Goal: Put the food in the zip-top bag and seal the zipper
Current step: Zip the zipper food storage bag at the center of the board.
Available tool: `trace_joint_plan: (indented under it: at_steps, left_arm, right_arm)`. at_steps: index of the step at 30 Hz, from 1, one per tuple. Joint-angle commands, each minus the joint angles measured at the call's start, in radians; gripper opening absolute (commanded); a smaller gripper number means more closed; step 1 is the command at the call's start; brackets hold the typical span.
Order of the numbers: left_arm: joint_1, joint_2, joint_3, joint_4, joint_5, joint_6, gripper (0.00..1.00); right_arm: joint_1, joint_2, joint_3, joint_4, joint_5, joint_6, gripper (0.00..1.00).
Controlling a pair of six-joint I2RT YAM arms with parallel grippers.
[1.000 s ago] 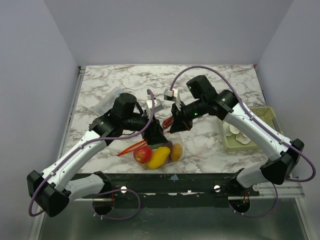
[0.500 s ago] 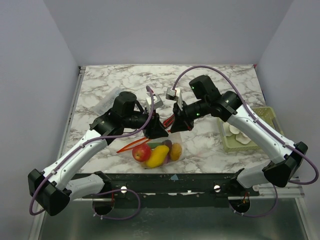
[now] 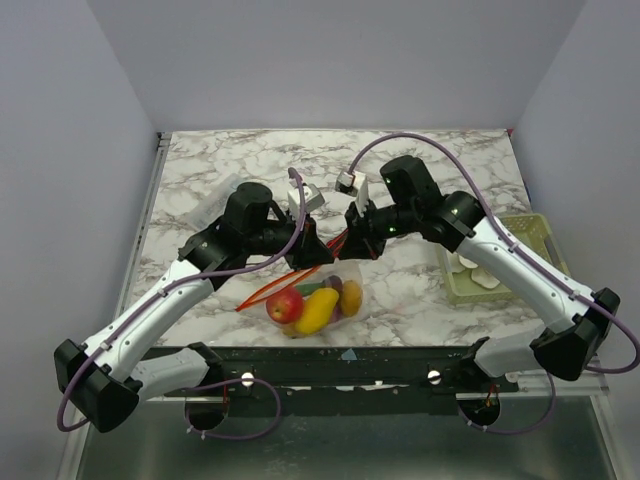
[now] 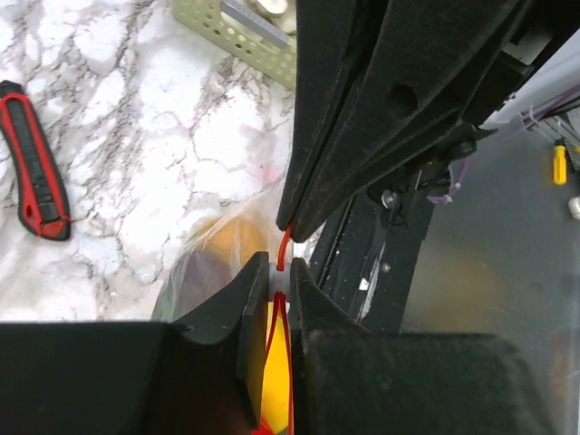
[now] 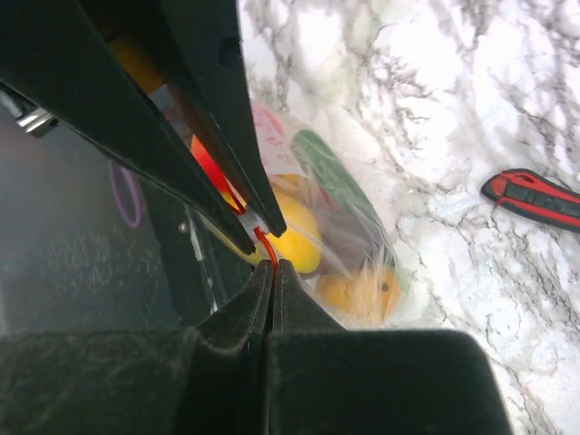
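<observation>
I have both grippers pinched on the zipper (image 3: 265, 292). The left gripper (image 4: 281, 272) has its black fingers closed on the small grey-white slider on the thin orange-red strip. The right gripper (image 5: 272, 265) is clamped on the same strip just beside it, with the two sets of tips nearly touching. The bag (image 3: 352, 275) is clear, floppy film, crinkled and glinting. It hangs from that strip down to the marble bench (image 3: 420, 170), near the front edge and about midway between the arms. The food (image 3: 317, 312) sits inside, bunched at the bag's bottom: smooth, glossy rounded shapes in red, yellow, orange and purple, plus a slim green one. To the left of the grippers, the loose end of the strip trails down toward the bench. On the right side stands a pale green slotted basket (image 3: 530, 228) holding flat white pieces (image 3: 470, 262). From the wrist views I see a slim red-and-black stick (image 4: 34, 161) lying flat on the marble, apart from the bag.
</observation>
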Motion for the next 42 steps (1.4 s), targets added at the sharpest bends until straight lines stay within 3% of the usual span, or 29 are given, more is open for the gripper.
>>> trace_joint_plan:
  at_steps: [1, 6, 15, 32, 35, 38, 42]
  left_arm:
    - [0.002, -0.060, 0.004, -0.070, -0.120, 0.019, 0.00]
    - [0.006, -0.108, -0.012, -0.155, -0.184, 0.043, 0.00]
    - [0.010, -0.175, -0.037, -0.273, -0.289, 0.021, 0.01]
    - [0.026, -0.216, -0.058, -0.429, -0.548, -0.119, 0.06]
    - [0.035, -0.213, -0.066, -0.428, -0.584, -0.124, 0.20]
    - [0.041, -0.216, -0.058, -0.408, -0.584, -0.115, 0.51]
    - [0.041, -0.234, -0.003, -0.391, -0.617, -0.111, 0.77]
  right_arm:
    - [0.007, -0.095, -0.122, 0.161, 0.299, 0.202, 0.00]
    - [0.008, -0.165, -0.240, 0.223, 0.654, 0.317, 0.00]
    - [0.005, -0.250, -0.315, 0.208, 1.040, 0.437, 0.00]
    - [0.006, -0.241, -0.326, 0.093, 1.175, 0.478, 0.00]
    - [0.005, -0.246, -0.330, 0.093, 1.148, 0.472, 0.00]
    - [0.005, -0.231, -0.333, 0.096, 1.129, 0.481, 0.00]
    - [0.005, -0.177, -0.319, 0.127, 1.123, 0.490, 0.00]
